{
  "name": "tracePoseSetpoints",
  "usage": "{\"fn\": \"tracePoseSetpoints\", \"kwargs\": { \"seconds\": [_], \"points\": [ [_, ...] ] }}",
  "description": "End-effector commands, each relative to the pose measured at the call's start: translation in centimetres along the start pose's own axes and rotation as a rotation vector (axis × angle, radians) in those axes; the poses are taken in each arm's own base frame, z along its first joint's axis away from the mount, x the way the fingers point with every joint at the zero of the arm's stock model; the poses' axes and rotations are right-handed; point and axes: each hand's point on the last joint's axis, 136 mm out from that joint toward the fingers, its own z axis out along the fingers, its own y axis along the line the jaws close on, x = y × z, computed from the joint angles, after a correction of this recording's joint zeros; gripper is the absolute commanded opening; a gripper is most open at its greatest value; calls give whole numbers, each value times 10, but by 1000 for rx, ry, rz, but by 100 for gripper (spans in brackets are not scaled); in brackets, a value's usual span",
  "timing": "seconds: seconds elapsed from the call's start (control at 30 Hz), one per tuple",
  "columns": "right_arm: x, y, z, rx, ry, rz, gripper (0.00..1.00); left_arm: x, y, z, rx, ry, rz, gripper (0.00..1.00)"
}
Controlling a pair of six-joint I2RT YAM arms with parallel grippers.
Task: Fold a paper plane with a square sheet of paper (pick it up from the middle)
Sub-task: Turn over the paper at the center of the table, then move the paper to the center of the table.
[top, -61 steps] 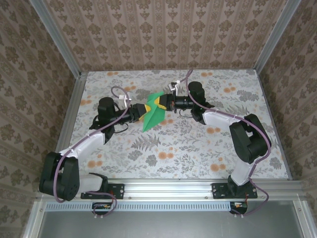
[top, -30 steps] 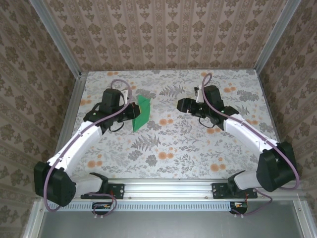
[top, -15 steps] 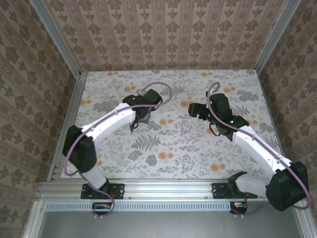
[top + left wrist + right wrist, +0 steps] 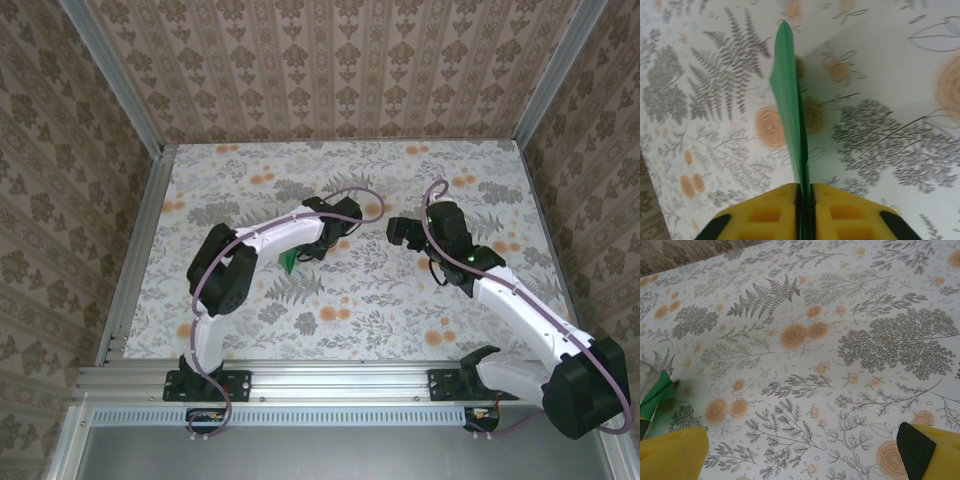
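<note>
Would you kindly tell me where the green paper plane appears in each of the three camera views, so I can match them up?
Top external: the paper plane peeks out just left of centre, beneath the left arm.
Left wrist: the paper plane stands edge-on at centre, pinched in the left gripper.
Right wrist: the paper plane sits at the far left edge, lower half.
Shared landmark: the floral tabletop under it.

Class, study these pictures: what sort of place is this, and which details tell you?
Probably a robot test cell, not a home: a left arm and right arm bolted to a metal rail, aluminium frame posts holding wallpaper panels, and a floral-printed table. The left gripper pinches a green paper plane.
</note>
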Motion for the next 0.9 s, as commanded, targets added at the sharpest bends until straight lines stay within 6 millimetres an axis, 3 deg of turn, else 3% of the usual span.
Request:
{"fn": "tracePoseSetpoints", "kwargs": {
  "seconds": [0.0,0.23,0.4,0.5,0.6,0.73,0.87],
  "points": [
    [-3,-13,-9,54,-42,28,99,-10,-22,-7,83,-9,-5,27],
    [-4,-20,-15,84,-54,48,99,-24,-44,-32,286,-65,-32,41],
    [1,-13,-11,47,-25,57,98,-39,-38,-67,583,-144,-175,55],
    [6,-1,-5,2,15,53,95,-44,-18,-83,757,-196,-291,60],
    [13,20,3,-40,56,19,93,-41,9,-82,836,-221,-396,64],
    [32,66,17,-111,129,-40,89,-22,56,-57,779,-218,-545,69],
    [68,128,38,-189,248,-88,77,15,100,-22,697,-174,-704,77]
  ]
}}
